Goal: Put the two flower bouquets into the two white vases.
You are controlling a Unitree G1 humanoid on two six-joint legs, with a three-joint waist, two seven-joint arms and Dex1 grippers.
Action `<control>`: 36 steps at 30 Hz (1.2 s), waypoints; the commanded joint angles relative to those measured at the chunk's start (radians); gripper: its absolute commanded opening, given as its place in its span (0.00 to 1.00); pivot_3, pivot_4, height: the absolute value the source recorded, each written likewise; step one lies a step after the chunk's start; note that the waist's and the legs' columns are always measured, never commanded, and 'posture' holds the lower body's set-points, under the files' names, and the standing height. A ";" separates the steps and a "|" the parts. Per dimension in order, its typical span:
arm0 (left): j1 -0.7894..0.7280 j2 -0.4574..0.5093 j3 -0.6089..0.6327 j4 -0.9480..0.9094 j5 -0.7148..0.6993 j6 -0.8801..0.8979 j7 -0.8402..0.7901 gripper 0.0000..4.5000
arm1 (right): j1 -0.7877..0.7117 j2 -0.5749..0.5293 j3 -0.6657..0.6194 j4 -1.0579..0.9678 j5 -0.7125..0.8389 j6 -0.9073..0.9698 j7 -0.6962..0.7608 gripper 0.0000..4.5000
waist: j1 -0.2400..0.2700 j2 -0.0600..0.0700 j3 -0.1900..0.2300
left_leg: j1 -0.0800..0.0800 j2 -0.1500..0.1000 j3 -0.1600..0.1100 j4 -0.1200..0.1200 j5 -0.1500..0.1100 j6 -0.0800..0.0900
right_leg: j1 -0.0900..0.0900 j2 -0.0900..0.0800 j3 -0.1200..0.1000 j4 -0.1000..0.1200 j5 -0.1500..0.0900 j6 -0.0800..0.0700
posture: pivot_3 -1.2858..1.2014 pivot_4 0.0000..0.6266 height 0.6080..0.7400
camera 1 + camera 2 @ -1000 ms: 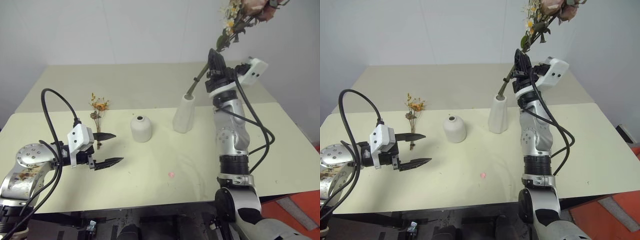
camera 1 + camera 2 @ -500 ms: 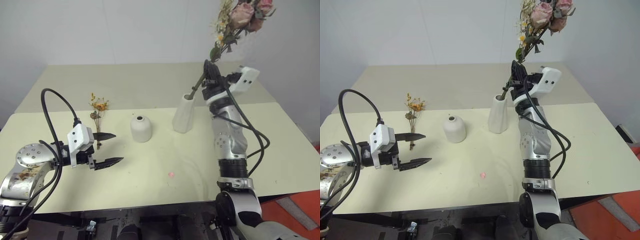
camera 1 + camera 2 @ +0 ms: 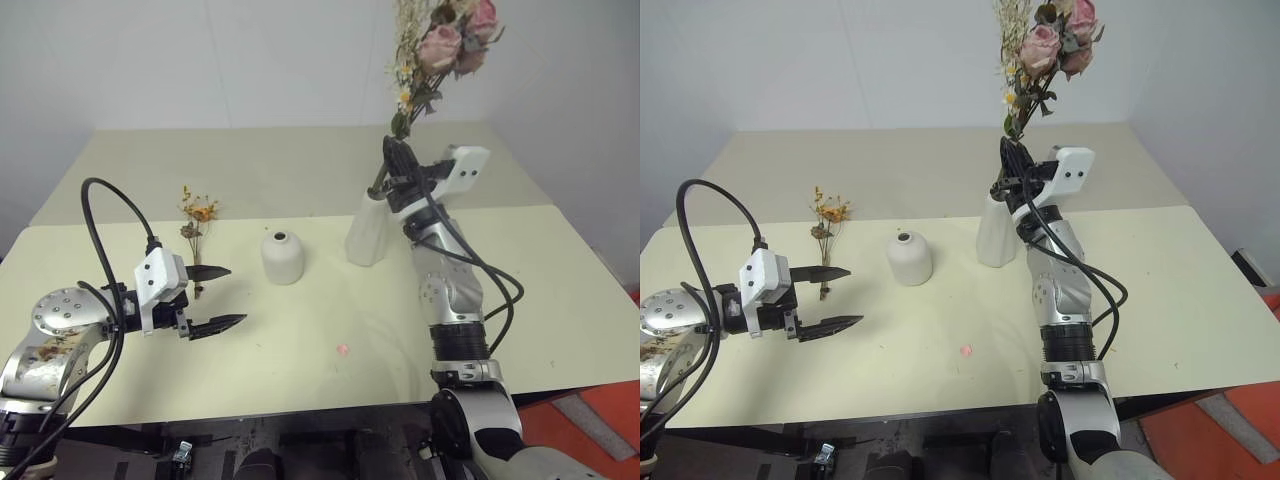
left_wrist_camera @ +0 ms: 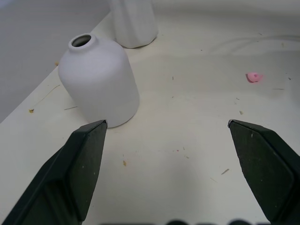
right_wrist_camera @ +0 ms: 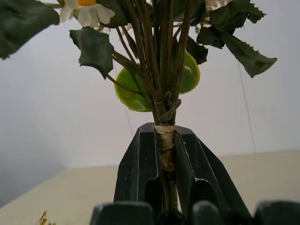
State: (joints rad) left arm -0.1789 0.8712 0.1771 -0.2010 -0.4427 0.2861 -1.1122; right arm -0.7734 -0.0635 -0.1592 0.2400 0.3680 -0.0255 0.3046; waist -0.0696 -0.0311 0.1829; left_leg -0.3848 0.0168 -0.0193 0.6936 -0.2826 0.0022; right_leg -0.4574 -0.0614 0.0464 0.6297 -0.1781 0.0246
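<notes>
As the rose bouquet [image 3: 440, 45] has swung from a steep lean toward upright, its stems now run down into the mouth of the tall vase [image 3: 368, 232]; a second ago they crossed the rim at a slant. Judgement: first insertion nearly done, release still to come.

Head views: right end effector [image 3: 398, 165] sits just above the tall vase, closed on the stems. Left end effector [image 3: 212, 298] hovers well to the left of the tall vase, unchanged, jaws spread wide and empty. Dried sprig [image 3: 194, 222] lies flat on the surface [image 3: 300, 330], just behind the left end effector. Squat vase [image 3: 281, 257] stands between sprig and tall vase, empty.

Left wrist view: squat vase [image 4: 99, 79] close ahead, base of the tall vase [image 4: 133, 23] behind it, pink crumb [image 4: 253, 77] on the surface (stray petal, probably).

Right wrist view: fingers [image 5: 136, 173] clamp the bound stems [image 5: 165, 145].

Count: two bouquets, two vases, one crumb.
</notes>
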 commanded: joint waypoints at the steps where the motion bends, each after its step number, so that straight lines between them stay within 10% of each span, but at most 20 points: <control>1: 0.007 0.004 0.033 -0.033 -0.012 -0.016 0.006 1.00 | -0.001 -0.006 0.003 -0.011 -0.012 -0.036 0.010 0.05 | -0.001 0.000 0.000 | 0.000 0.000 0.000 0.000 0.000 0.000 | 0.000 0.000 0.000 0.000 0.000 0.000 | 0.52 0.24 1.00; 25: 0.012 0.001 0.030 -0.022 -0.010 -0.033 0.012 1.00 | -0.036 -0.011 -0.017 0.060 -0.038 -0.070 -0.026 0.05 | 0.000 0.000 0.000 | 0.001 0.000 0.000 0.000 0.000 0.000 | 0.001 0.000 0.000 0.000 0.000 0.000 | 0.52 0.24 1.00; 36: 0.037 -0.023 0.051 -0.026 -0.025 -0.007 0.060 1.00 | 0.057 -0.027 0.034 -0.096 0.003 0.004 0.070 0.90 | 0.000 0.000 0.000 | 0.001 0.000 0.000 0.000 0.000 0.000 | 0.001 0.000 0.000 0.000 0.000 0.000 | 0.52 0.24 1.00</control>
State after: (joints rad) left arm -0.1477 0.8518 0.1879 -0.2026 -0.4477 0.2688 -1.0745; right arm -0.7172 -0.0742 -0.1298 0.2123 0.3596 -0.0354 0.3573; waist -0.0694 -0.0311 0.1827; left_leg -0.3840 0.0169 -0.0195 0.6936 -0.2826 0.0022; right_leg -0.4567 -0.0615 0.0464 0.6298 -0.1781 0.0246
